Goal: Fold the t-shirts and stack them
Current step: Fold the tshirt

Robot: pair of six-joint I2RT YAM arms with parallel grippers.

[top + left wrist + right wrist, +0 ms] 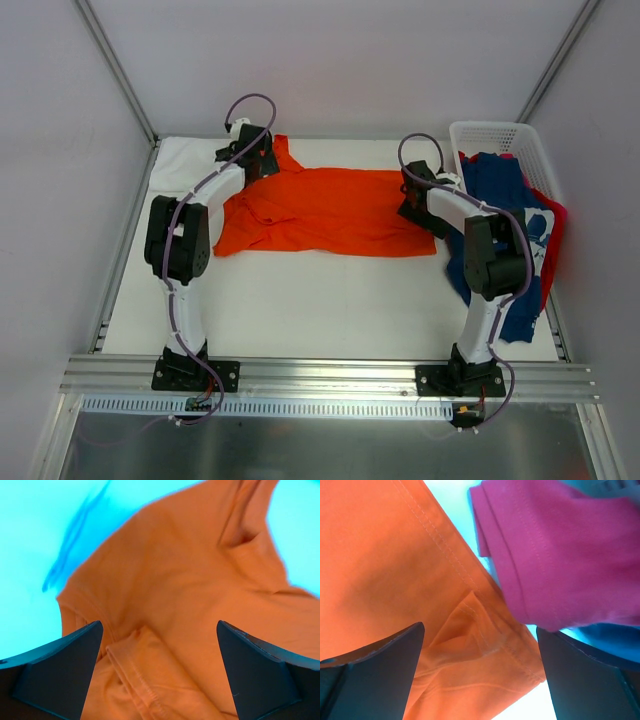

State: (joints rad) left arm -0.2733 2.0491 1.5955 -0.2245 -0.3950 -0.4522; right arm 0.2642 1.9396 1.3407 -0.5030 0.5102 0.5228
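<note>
**Hidden or unclear.**
- Orange t-shirt (320, 210): the collar end is covered by the left arm, and the opposite hem corner by the right arm.
- Navy t-shirt (497, 185): it is crossed by the right forearm, so the white print is seen only in part and cannot be read.
- Pink-red t-shirt (555, 555): from above only a thin strip is shown along the navy one's right side.
- White t-shirt (185, 165): it is folded flat at the far left corner of the table (300, 300), and its outline is not made out.
- In both wrist views the fingers (60, 670) are cut off by the lower edge.

**Tools.**
- Left gripper (157, 650): the jaws are spread wide and nothing is pinched. It is held just over the orange t-shirt's shoulder area, above a folded sleeve hem. Contact with the cloth cannot be told.
- Right gripper (480, 650): the jaws are spread wide and nothing is pinched. It is held over a turned-up hem corner of the orange t-shirt, with the navy t-shirt's edge just beside the right finger.

**Position of goods.**
- The orange t-shirt is laid out crosswise at the far middle of the table, wrinkled and not folded.

**Surroundings.**
- White lattice basket (500, 135): it is set at the far right, with the navy and pink-red t-shirts spilling from it toward the near edge.
- The basket and these shirts are crowded close against the right arm.
</note>
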